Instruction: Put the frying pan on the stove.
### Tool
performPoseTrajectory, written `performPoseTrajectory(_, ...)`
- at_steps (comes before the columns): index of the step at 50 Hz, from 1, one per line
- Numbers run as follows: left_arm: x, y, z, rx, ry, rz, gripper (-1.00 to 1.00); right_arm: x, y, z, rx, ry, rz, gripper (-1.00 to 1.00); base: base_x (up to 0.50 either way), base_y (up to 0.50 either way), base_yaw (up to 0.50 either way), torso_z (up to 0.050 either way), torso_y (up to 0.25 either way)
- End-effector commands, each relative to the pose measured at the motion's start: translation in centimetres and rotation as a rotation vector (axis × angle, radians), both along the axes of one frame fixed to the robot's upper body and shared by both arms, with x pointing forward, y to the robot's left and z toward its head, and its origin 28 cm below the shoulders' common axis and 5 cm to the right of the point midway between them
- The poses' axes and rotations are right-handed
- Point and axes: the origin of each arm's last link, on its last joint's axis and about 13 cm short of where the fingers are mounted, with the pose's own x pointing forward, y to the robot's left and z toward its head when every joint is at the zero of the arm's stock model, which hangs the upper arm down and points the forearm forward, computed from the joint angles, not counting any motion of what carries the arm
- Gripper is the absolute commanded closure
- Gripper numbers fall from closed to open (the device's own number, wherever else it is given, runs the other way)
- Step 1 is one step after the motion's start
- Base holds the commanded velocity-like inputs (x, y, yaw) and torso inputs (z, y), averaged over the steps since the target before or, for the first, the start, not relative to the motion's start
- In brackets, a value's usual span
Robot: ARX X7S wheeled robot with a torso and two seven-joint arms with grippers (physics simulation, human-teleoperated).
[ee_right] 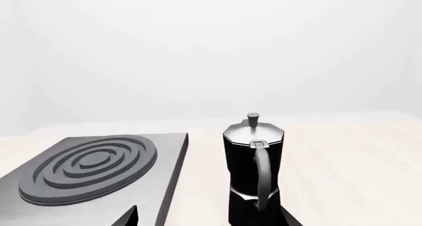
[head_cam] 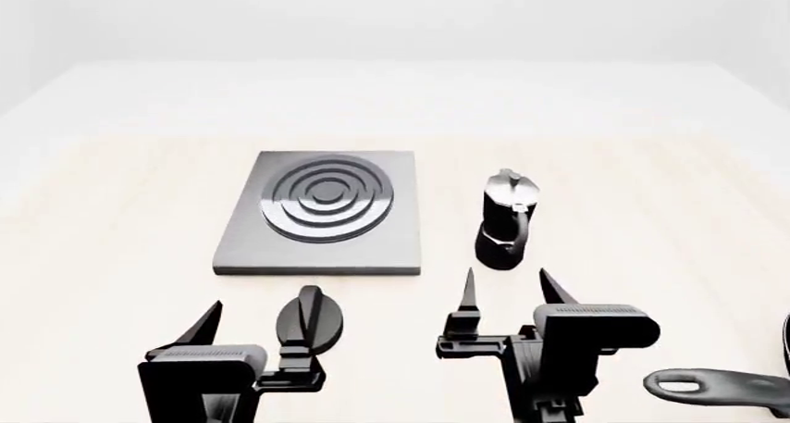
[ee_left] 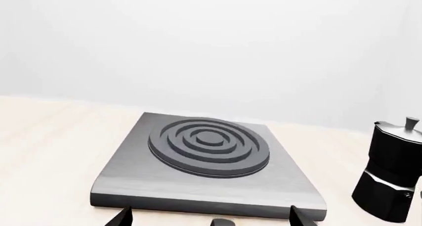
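- The stove (head_cam: pixel 324 215) sits flat on the pale table (head_cam: pixel 111 201), and its raised burner rings (head_cam: pixel 327 197) are bare; nothing rests on them.
- The frying pan (head_cam: pixel 741 386) is barely in sight from the head camera: only its long grey handle with a hanging slot and a sliver of black rim show at the lower right edge, well apart from the stove and on the far side of the right arm from it.
- Between them stands a moka pot (head_cam: pixel 505 221), upright, just to the right of the stove and clear of it.
- The left gripper (head_cam: pixel 257 326) hovers near the stove's front edge with its fingers spread and nothing between them; a small round black knob (head_cam: pixel 311 319) lies close by it.
- The right gripper (head_cam: pixel 505 292) is also spread wide and empty, pointing towards the moka pot, which stands right of the middle in its wrist camera.
- By my reckoning the job has hardly started: the pan is not held, not lifted, not on the rings.
- What is left looks like the whole of it: the right arm must swing out to the pan's handle, grasp it, carry it past the moka pot without knocking it, and set it down on the rings.
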Motion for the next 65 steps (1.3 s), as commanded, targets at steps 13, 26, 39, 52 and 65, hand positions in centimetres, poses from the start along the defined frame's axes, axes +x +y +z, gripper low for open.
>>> performPoseTrajectory(13, -0.2, 0.0, 0.1, -0.003, -0.001, -0.002, -1.00, -0.6, 0.3, 2.5, 0.061, -0.005, -0.153, -1.00, 0.01, 0.00, 0.00, 0.000, 0.000)
performPoseTrajectory(26, -0.1, 0.1, 0.1, -0.010, -0.001, 0.000, -1.00, -1.2, 0.1, 4.4, 0.069, -0.066, -0.406, -1.00, 0.00, 0.00, 0.00, 0.000, 0.000)
performPoseTrajectory(39, -0.1, 0.1, 0.1, -0.009, -0.001, -0.002, -1.00, -1.2, -0.3, 5.2, 0.049, -0.119, -0.651, -1.00, 0.00, 0.00, 0.00, 0.000, 0.000)
performPoseTrajectory(52, 0.0, 0.2, 0.2, -0.012, -0.005, 0.003, -1.00, -1.0, -1.2, 5.1, 0.111, -0.115, -0.825, -1.00, 0.00, 0.00, 0.00, 0.000, 0.000)
performPoseTrajectory(65, -0.2, 0.3, 0.4, -0.013, -0.011, 0.005, -1.00, -1.3, -2.0, 5.3, 0.191, -0.142, -0.957, -1.00, 0.00, 0.00, 0.00, 0.000, 0.000)
